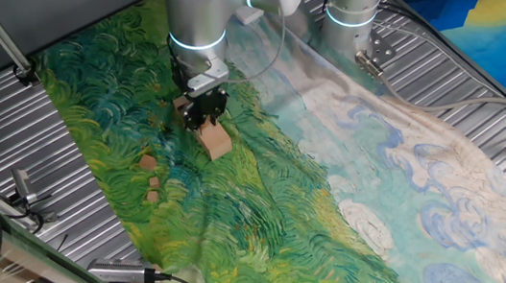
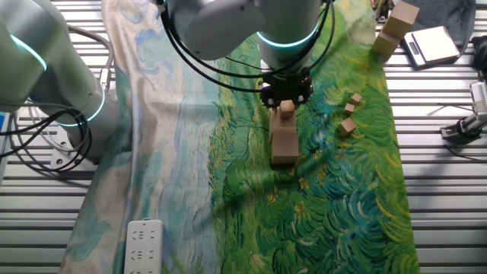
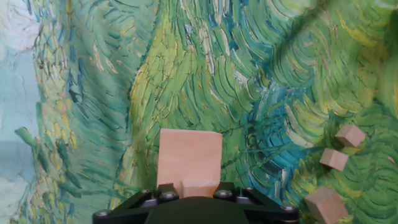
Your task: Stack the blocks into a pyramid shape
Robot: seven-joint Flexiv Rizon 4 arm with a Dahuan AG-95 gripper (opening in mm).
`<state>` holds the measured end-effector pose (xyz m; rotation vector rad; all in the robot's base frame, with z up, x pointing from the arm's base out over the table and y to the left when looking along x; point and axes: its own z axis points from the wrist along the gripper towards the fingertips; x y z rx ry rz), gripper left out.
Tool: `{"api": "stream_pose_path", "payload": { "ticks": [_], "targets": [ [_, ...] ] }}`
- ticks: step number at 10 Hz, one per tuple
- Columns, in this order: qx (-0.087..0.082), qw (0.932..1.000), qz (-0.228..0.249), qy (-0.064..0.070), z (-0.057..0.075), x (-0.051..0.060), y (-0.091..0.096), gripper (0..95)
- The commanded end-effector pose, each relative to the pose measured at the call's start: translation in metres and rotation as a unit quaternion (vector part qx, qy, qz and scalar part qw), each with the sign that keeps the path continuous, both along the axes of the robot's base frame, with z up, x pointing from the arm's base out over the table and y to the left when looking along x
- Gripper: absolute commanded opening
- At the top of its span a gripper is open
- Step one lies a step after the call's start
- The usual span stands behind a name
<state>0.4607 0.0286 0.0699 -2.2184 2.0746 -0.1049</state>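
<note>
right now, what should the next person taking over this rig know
Gripper: low over the stack, a small block between the jaws; whether they have let go cannot be told.
Stack: large blocks in a short row on the green cloth, the small block on top at one end.
Loose: three small blocks beside the stack; two more blocks at the cloth's far edge.
Done: the base and one upper piece.
Left: confirm release, then likely add the loose blocks.

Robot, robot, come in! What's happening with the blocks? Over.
Gripper over big block, small block between fingers. Three small blocks loose beside. Nothing blocking.
</note>
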Motion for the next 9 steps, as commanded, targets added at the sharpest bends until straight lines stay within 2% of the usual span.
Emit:
{"api": "stream_pose_path", "payload": {
  "ticks": [1, 2, 3, 4, 7, 9],
  "targets": [
    [0.007, 1.0, 0.004, 0.003, 0.002, -0.002, 0.0, 57.0],
    [0.01, 0.9999, 0.003, 0.005, 0.003, -0.003, 0.0, 57.0],
    [0.013, 0.9998, -0.004, 0.013, 0.008, -0.006, 0.001, 57.0],
    [0.01, 0.9997, -0.012, 0.018, 0.015, -0.009, 0.004, 76.0],
    [0.008, 0.9994, -0.025, 0.024, 0.026, -0.008, 0.015, 76.0],
    [0.009, 0.9991, -0.033, 0.027, 0.025, 0.006, 0.035, 76.0]
  ]
}}
